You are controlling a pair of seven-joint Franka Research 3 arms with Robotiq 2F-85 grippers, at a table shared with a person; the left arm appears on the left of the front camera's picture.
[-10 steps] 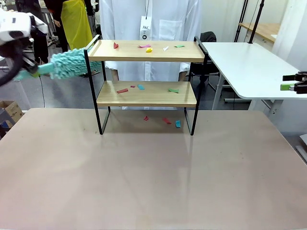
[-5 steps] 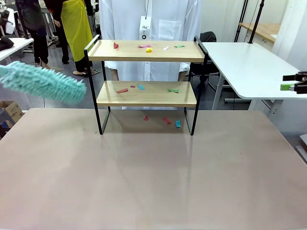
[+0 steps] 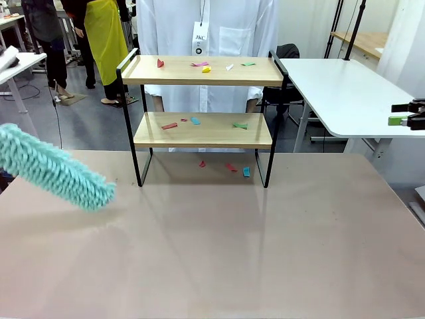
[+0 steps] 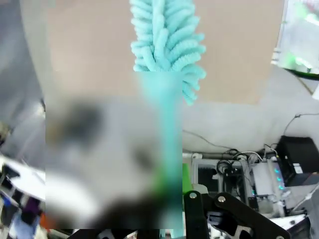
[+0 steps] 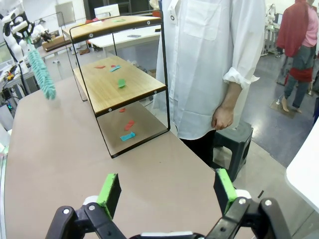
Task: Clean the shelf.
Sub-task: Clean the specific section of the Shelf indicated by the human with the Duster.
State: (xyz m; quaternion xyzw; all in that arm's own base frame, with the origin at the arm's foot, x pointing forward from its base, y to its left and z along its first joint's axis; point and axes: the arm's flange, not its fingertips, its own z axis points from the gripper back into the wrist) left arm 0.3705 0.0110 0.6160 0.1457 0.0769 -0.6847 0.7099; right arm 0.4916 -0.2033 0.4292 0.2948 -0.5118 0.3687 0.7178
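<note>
The shelf [image 3: 199,137] stands at the table's far middle, with small coloured scraps [image 3: 195,121] on both wooden boards and more scraps [image 3: 230,167] on the table beneath it. A fluffy teal duster [image 3: 56,169] slants low over the table's left side, well clear of the shelf's left post. In the left wrist view my left gripper [image 4: 172,204] is shut on the duster's handle [image 4: 167,144], the head pointing away over the table. My right gripper [image 5: 167,191] is open and holds nothing; it hangs off the table's right side [image 3: 406,119]. The right wrist view shows the shelf [image 5: 119,84] and the duster [image 5: 41,72] farther off.
A person in a white coat [image 3: 206,26] stands right behind the shelf, a hand [image 5: 223,118] hanging at the side. A white table [image 3: 339,93] lies at the right rear, a grey stool [image 5: 234,142] by the person. The brown table [image 3: 212,246] stretches bare in front.
The duster has swung down and back from beside the shelf's top board to low over the table's left side. The left arm has left the front view. The right gripper has stayed still.
</note>
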